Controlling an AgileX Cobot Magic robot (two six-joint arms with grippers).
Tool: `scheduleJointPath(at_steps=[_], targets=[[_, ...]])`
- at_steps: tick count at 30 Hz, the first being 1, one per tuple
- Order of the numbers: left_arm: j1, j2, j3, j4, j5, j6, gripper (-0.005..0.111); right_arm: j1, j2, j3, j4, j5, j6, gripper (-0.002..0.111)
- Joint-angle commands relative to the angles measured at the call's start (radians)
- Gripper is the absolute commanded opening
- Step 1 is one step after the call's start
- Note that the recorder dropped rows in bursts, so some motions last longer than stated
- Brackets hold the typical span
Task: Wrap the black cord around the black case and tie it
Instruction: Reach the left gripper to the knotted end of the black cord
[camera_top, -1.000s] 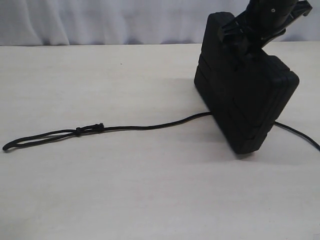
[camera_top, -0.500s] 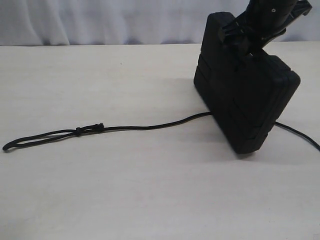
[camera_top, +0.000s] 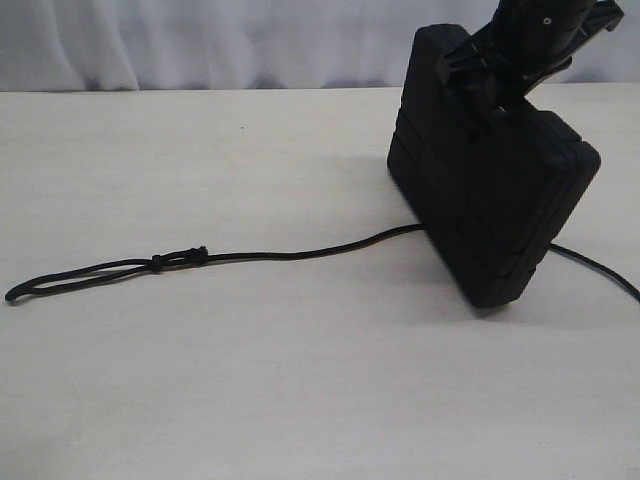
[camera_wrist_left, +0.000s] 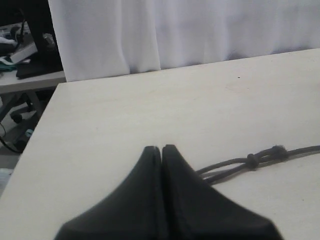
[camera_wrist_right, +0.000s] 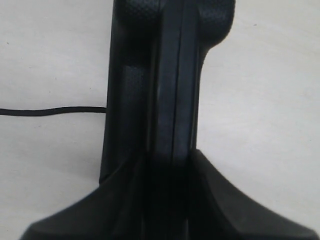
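Observation:
The black case (camera_top: 490, 190) stands on edge, tilted, at the right of the table, and my right gripper (camera_top: 500, 90) is shut on its upper edge. In the right wrist view the case (camera_wrist_right: 167, 75) runs up between the two fingers (camera_wrist_right: 225, 200). The black cord (camera_top: 300, 252) lies across the table, passes under the case and comes out at the right (camera_top: 600, 268). Its knot (camera_top: 160, 262) and doubled end lie at the left. My left gripper (camera_wrist_left: 161, 149) is shut and empty, well above the table; it is out of the exterior view.
A white curtain (camera_top: 200, 40) hangs behind the table (camera_top: 300, 380). The left wrist view shows the table's far edge (camera_wrist_left: 55, 92), with a desk and chair base beyond it (camera_wrist_left: 20, 75).
The case has tipped very slightly in my right gripper; nothing else has moved.

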Motion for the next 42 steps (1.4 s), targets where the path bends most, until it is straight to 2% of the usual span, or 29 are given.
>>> scheduleJointPath(at_steps=[1,3,5,14,16,18,19,21,24,25,26,29,30,31,32,33,34,37,39,40,42], targets=[[0.000,-0.004,0.003,-0.124,-0.247,-0.079,0.000,-0.005,0.025,0.015,0.026,0.020,-0.015,0.004],[0.000,-0.004,0.003,-0.320,-0.402,-0.149,0.000,-0.005,0.025,0.015,0.026,0.020,-0.015,0.004],[0.000,-0.004,0.003,-0.393,-0.572,-0.149,0.000,-0.005,0.025,0.015,0.026,0.020,-0.015,0.004],[0.000,-0.004,0.003,-0.391,-1.312,-0.183,0.000,-0.005,0.025,0.017,0.048,0.020,-0.015,0.004],[0.000,-0.004,0.003,-0.383,-1.436,-0.188,0.000,-0.005,0.025,0.017,0.048,0.020,-0.015,0.004],[0.000,-0.004,0.003,-0.372,-1.494,-0.191,0.000,-0.005,0.025,0.017,0.048,0.020,-0.015,0.004],[0.000,-0.004,0.003,-0.362,-1.447,-0.198,0.000,-0.005,0.025,0.017,0.048,0.020,-0.015,0.004],[0.000,-0.004,-0.030,-0.324,-1.223,-0.253,0.000,-0.005,0.025,0.017,0.048,0.020,-0.015,0.004],[0.000,0.008,-0.158,-0.251,-0.628,-0.293,0.000,-0.005,0.025,0.017,0.048,0.020,-0.015,0.004],[0.000,0.039,-0.197,-0.249,-0.526,-0.293,0.000,-0.005,0.025,0.017,0.048,0.020,-0.015,0.004],[-0.002,0.140,-0.254,-0.251,-0.427,-0.293,0.000,-0.005,0.025,0.017,0.048,0.020,-0.015,0.004],[-0.026,0.366,-0.384,-0.177,-0.268,-0.291,0.000,-0.005,0.025,0.017,0.048,0.020,-0.015,0.004],[-0.067,0.502,-0.469,-0.124,-0.143,-0.278,0.000,-0.005,0.025,0.017,0.048,0.020,-0.015,0.004],[-0.088,0.558,-0.501,-0.126,-0.099,-0.253,0.000,-0.005,0.025,0.017,0.048,0.020,-0.015,0.004],[-0.150,0.695,-0.574,-0.128,-0.010,-0.179,0.000,-0.005,0.025,0.017,0.048,0.020,-0.015,0.004],[-0.182,0.763,-0.605,-0.128,0.028,-0.154,0.000,-0.005,0.025,0.017,0.048,0.020,-0.015,0.004],[-0.245,0.891,-0.658,-0.128,0.076,-0.066,0.000,-0.005,0.025,0.017,0.048,0.020,-0.015,0.004],[-0.351,1.149,-0.710,-0.128,0.091,0.215,0.004,-0.005,0.025,0.017,0.048,0.020,-0.015,0.004],[-0.377,1.314,-0.711,-0.128,0.035,0.257,0.020,-0.005,0.025,0.017,0.048,0.020,-0.015,0.004],[-0.378,1.392,-0.718,-0.134,0.013,0.257,0.032,-0.005,0.025,0.017,0.048,0.020,-0.015,0.004],[-0.378,1.559,-0.775,-0.200,0.089,0.253,0.048,-0.005,0.025,0.017,0.048,0.020,-0.015,0.004]])
